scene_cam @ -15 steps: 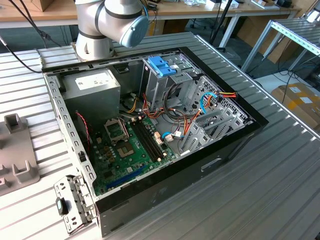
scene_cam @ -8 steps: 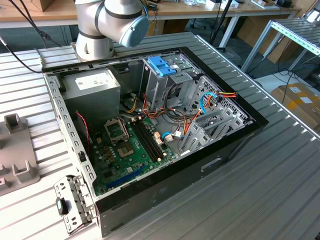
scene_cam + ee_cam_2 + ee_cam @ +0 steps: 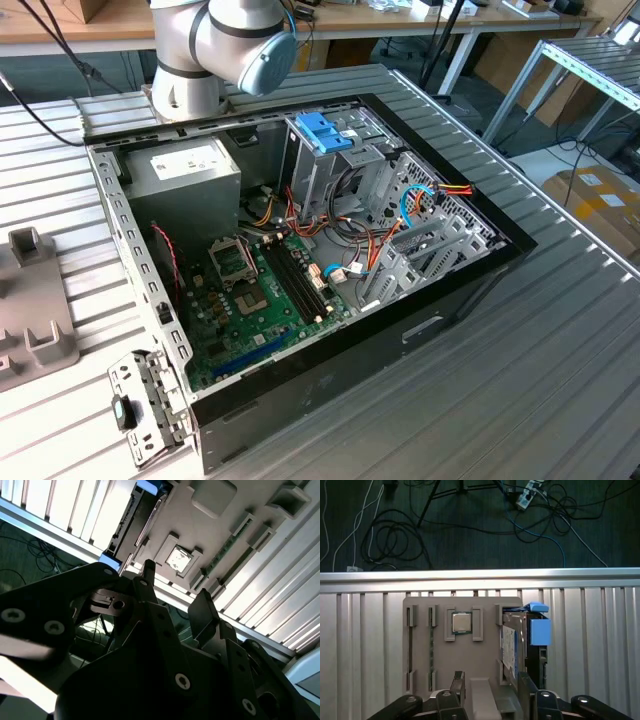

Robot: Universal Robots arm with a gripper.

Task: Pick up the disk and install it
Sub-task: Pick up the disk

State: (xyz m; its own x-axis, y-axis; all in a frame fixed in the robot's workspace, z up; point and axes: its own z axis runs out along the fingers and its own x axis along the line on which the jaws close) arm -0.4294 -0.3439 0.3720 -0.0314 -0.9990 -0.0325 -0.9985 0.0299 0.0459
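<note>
A slatted metal table (image 3: 560,380) carries an open computer case (image 3: 350,375), with the robot arm (image 3: 220,50) rising behind it. On the same table, outside the case, lies a grey holder plate (image 3: 420,647). The disk (image 3: 525,642) stands on edge in a slot along one side of that plate, its blue carrier showing. The gripper (image 3: 491,677) hovers over the plate, fingers (image 3: 525,682) spread and empty, one just beside the disk. A small processor chip (image 3: 462,623) sits in the plate's middle recess

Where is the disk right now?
In the first wrist view the disk sits at one edge of the grey tray on the slatted table, close to the open, empty hand.
</note>
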